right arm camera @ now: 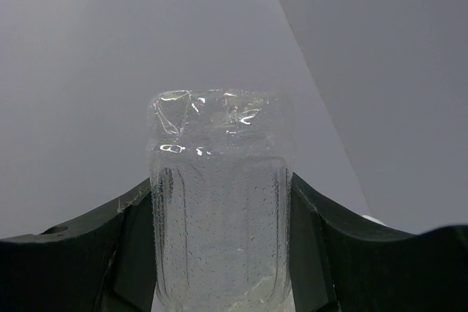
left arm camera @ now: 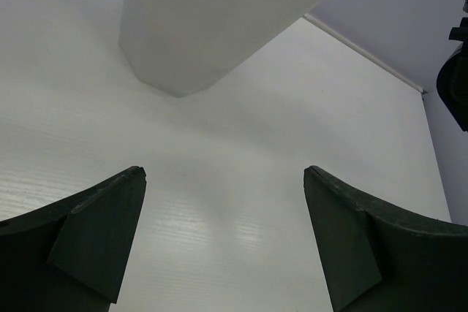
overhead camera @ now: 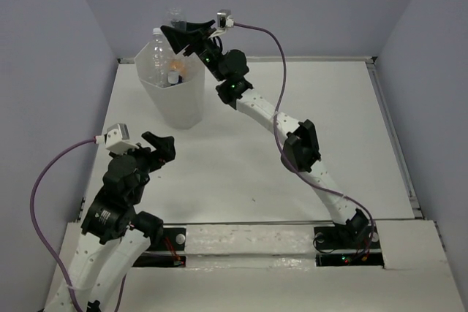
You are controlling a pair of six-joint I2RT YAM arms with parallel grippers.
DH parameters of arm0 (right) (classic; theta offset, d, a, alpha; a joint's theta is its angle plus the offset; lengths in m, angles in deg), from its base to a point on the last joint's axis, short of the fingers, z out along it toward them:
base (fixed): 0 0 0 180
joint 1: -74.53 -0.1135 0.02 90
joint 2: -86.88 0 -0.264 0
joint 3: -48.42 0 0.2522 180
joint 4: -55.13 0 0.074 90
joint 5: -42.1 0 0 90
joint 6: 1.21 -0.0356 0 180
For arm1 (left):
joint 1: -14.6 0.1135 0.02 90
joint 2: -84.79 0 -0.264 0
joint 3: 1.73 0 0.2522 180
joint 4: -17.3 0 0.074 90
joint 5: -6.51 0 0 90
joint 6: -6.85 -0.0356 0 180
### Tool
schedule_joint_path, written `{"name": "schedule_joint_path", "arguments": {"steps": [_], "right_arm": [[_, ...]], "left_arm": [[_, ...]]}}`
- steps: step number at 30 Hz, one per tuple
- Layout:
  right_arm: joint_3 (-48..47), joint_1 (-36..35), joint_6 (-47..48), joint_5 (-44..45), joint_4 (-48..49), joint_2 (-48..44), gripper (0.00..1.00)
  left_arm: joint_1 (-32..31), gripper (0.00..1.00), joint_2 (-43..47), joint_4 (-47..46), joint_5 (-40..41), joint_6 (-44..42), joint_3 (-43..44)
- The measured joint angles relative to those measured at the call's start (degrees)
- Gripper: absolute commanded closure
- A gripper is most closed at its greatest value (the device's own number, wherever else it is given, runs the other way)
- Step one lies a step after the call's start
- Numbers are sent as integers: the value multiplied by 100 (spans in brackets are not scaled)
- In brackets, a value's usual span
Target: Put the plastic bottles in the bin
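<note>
The white faceted bin [overhead camera: 179,100] stands at the back left of the table and also shows in the left wrist view [left arm camera: 212,20]. A clear bottle with a white cap [overhead camera: 159,52] and an orange bottle [overhead camera: 175,69] stick up inside it. My right gripper [overhead camera: 184,34] is above the bin's rim, shut on a clear crinkled bottle [right arm camera: 219,202], whose base end [overhead camera: 175,14] points up. My left gripper [overhead camera: 162,146] is open and empty, high over the table in front of the bin; its fingers [left arm camera: 95,231] frame bare table.
Grey walls enclose the table on the left, back and right. A raised white rim [overhead camera: 391,129] runs along the table's right side. The right arm [overhead camera: 292,137] stretches diagonally across the table's middle.
</note>
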Motion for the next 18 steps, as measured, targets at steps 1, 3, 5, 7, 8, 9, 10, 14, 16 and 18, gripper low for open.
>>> {"name": "schedule_joint_path", "arguments": {"steps": [1, 3, 5, 7, 8, 9, 10, 14, 16, 18], "right_arm": [[114, -7, 0, 52, 74, 0, 64], [203, -7, 0, 76, 125, 0, 62], [269, -11, 7, 79, 136, 0, 59], [459, -26, 68, 72, 234, -17, 56], [577, -26, 94, 61, 273, -33, 55], [754, -33, 144, 59, 293, -44, 51], [892, -33, 173, 52, 315, -52, 49], [1436, -42, 369, 17, 262, -63, 32], [1440, -42, 459, -35, 251, -76, 23], [1563, -44, 538, -48, 264, -142, 12]], "left_arm": [[-4, 1, 0, 2, 4, 2, 2], [-11, 1, -2, 17, 4, 4, 2], [-11, 1, -2, 33, 7, 4, 2], [-11, 1, -2, 33, 9, 4, 2], [-11, 1, 0, 33, 13, 7, 2], [-11, 1, 2, 33, 15, 4, 2], [-11, 1, 7, 33, 17, 7, 2], [-4, 1, 52, 33, 17, 4, 2], [4, 1, 76, 33, 13, 4, 2], [9, 1, 76, 33, 7, 4, 2]]}}
